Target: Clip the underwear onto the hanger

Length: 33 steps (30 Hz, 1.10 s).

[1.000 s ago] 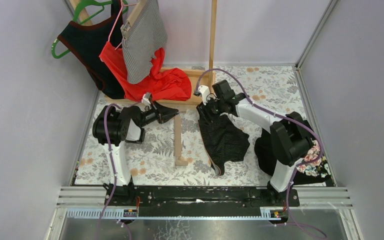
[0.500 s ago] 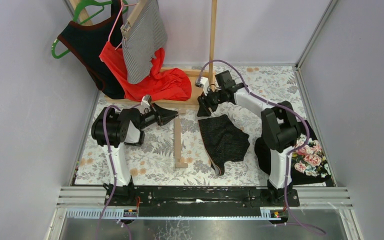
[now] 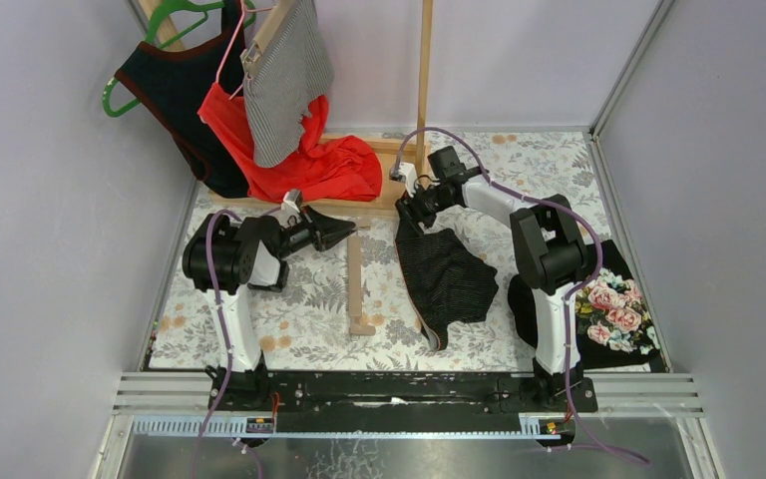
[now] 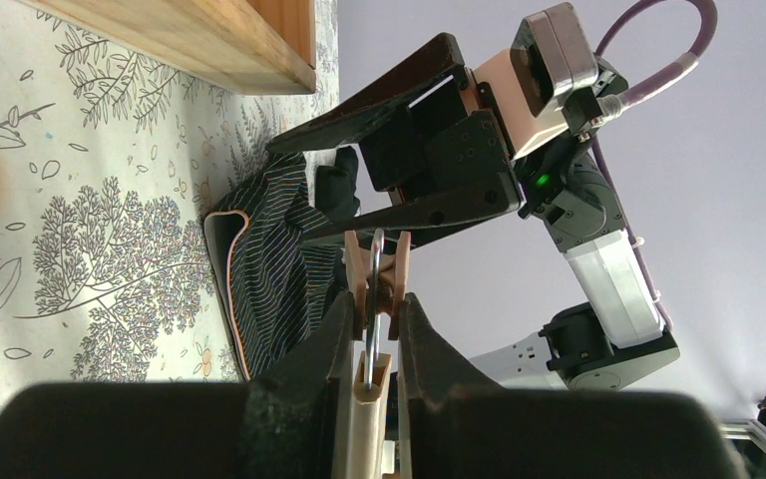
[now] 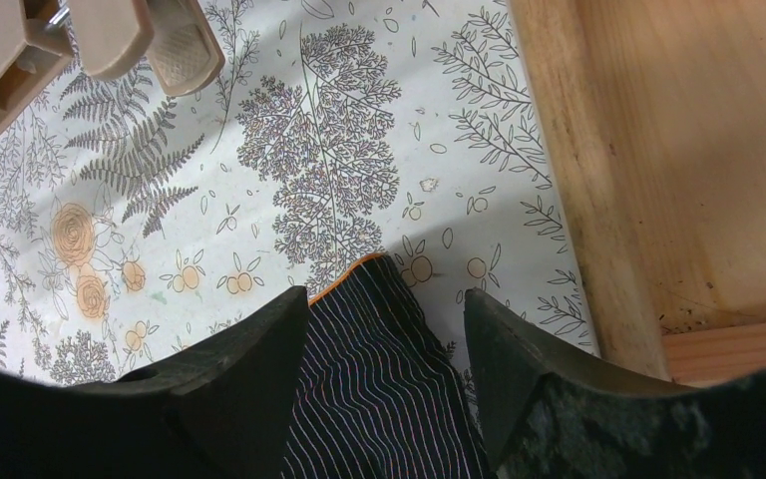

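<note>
The underwear (image 3: pixel 449 279) is the dark pinstriped piece with orange trim, lying crumpled flat on the bench (image 3: pixel 299 309) just right of centre in the overhead shot. It looks thin, light and totally floppy, so I'd expect it to sag and fold as soon as it's lifted. My guess is the trimmed edge near a corner is the place to pinch, since the hem gives a bit more to bite on and that's the part that has to go into a clip anyway. The right end effector (image 5: pixel 387 304) is spread open, straddling exactly that kind of corner without touching the cloth. Both wrist cameras show that; from overhead it's just a black blob over the top of the garment. The left end effector (image 4: pixel 376 304) is clamped on a wooden spring clip (image 4: pixel 379 269) of the hanger (image 3: pixel 356 284). Its wrist view shows the metal spring and the squeeze, while overhead gives you the whole wooden bar running down the middle of the frame, just beside the fabric.
</note>
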Each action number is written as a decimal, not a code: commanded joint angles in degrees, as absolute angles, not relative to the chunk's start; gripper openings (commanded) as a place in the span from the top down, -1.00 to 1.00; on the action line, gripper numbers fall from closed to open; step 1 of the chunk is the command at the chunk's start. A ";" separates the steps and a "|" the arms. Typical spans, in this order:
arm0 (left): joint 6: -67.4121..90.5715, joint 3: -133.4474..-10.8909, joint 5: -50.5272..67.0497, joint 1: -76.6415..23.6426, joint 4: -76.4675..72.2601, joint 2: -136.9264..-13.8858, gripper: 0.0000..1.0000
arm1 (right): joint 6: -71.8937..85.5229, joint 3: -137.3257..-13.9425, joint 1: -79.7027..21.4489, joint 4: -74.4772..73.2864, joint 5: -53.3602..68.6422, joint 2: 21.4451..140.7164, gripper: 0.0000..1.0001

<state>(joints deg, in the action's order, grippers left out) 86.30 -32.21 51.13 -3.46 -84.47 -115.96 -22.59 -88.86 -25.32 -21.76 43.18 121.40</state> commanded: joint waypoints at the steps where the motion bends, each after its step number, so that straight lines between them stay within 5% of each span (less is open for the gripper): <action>1: 86.40 -31.91 50.54 -3.83 -88.69 -115.76 1.00 | -23.59 -91.07 -24.99 -21.79 44.37 122.09 -0.33; 33: 86.41 -32.13 50.67 -4.05 -89.56 -117.39 1.00 | -22.85 -93.60 -24.85 -23.92 46.36 127.79 -0.18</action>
